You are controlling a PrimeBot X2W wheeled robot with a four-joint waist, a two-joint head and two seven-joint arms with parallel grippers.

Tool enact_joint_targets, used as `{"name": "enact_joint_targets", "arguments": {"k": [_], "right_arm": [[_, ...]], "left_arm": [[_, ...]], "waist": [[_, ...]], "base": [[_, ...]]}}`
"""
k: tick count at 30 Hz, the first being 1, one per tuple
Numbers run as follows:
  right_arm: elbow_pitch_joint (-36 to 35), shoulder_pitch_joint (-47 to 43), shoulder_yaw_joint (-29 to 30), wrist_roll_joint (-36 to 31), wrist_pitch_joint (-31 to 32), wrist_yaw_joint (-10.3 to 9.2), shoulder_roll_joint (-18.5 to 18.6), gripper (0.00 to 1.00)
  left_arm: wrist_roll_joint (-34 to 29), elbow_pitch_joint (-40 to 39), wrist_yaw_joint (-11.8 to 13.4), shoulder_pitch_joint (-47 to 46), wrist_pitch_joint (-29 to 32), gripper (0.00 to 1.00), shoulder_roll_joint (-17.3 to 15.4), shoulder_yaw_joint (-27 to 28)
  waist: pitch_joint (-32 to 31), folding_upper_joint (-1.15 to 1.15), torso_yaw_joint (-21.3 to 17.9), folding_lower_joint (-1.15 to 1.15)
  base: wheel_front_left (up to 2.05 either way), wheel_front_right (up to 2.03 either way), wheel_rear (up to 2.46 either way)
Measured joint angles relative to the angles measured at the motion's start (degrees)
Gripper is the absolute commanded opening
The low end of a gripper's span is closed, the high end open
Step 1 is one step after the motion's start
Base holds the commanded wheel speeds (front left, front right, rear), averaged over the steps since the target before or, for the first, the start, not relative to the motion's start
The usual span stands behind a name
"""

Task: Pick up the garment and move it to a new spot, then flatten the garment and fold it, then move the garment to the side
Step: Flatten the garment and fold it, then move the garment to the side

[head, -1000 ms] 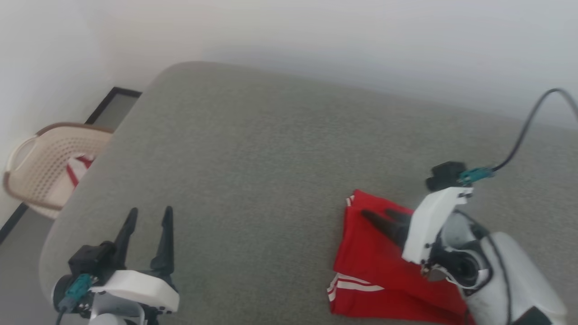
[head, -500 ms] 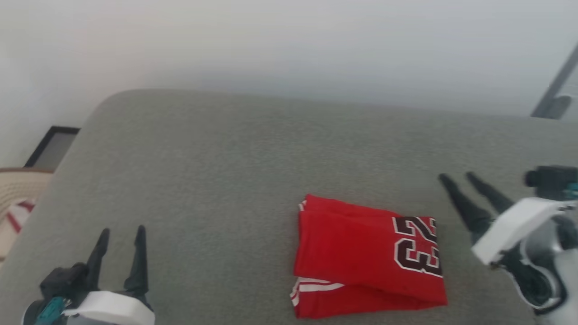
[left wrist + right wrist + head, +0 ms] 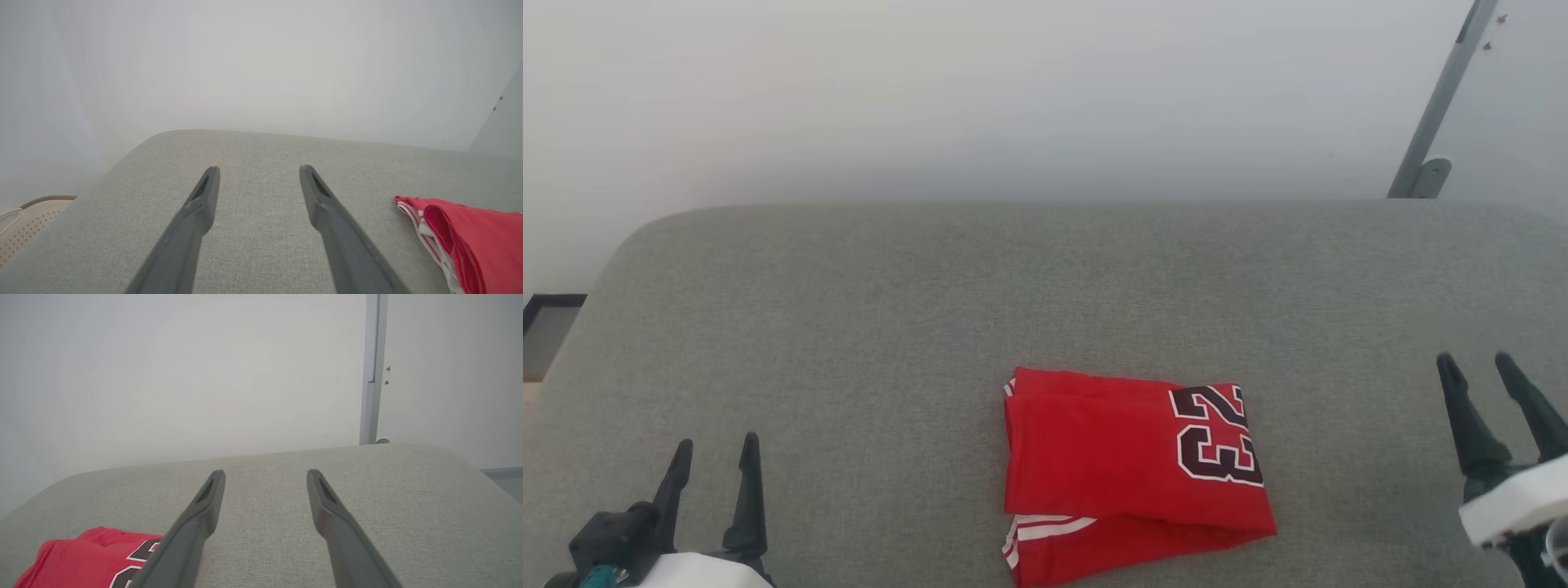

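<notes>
Right gripper (image 3: pixel 1472 359) has been withdrawn from the garment (image 3: pixel 1131 465), fingers spread, nothing held. Left gripper (image 3: pixel 717 443) is also spread and idle. Garment is left folded on the grey bench (image 3: pixel 849 327), between both grippers. Fold is judged done; the move aside remains.

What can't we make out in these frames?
Head view: the garment is folded; folds hide any lettering beyond the 23.
Left wrist view: the basket is cut by the left edge; contents unseen.
Right wrist view: the right gripper and the bottom edge hide most of the number.
</notes>
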State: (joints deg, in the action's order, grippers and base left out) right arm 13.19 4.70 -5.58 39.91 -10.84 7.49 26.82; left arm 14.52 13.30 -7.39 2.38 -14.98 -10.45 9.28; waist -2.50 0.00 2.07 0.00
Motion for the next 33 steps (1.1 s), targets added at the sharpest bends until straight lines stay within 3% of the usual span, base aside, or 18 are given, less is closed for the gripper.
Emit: {"name": "enact_joint_targets", "arguments": {"k": [6,24,33], "right_arm": [[1.5,-2.5,1.9,-3.8,-2.3,0.00,-1.6,1.00],[2.8,-4.4,3.2,-4.7,-3.8,0.00,-3.9,1.00],[3.2,-4.7,2.2,-3.5,-2.5,0.00,-4.5,1.00]], "left_arm": [[-0.2,-0.3,0.0,0.3,0.0,1.00,-0.4,0.1],[-0.1,-0.5,0.0,1.0,0.0,1.00,-0.9,-0.2],[-0.1,-0.7,0.0,0.8,0.0,1.00,-0.6,-1.8]], "waist": [[-0.4,0.00,-0.7,0.00],[-0.4,0.00,-0.2,0.00],[-0.1,0.00,2.0,0.00]], "base": [[0.00,0.00,0.00],[0.00,0.00,0.00],[0.00,0.00,0.00]]}}
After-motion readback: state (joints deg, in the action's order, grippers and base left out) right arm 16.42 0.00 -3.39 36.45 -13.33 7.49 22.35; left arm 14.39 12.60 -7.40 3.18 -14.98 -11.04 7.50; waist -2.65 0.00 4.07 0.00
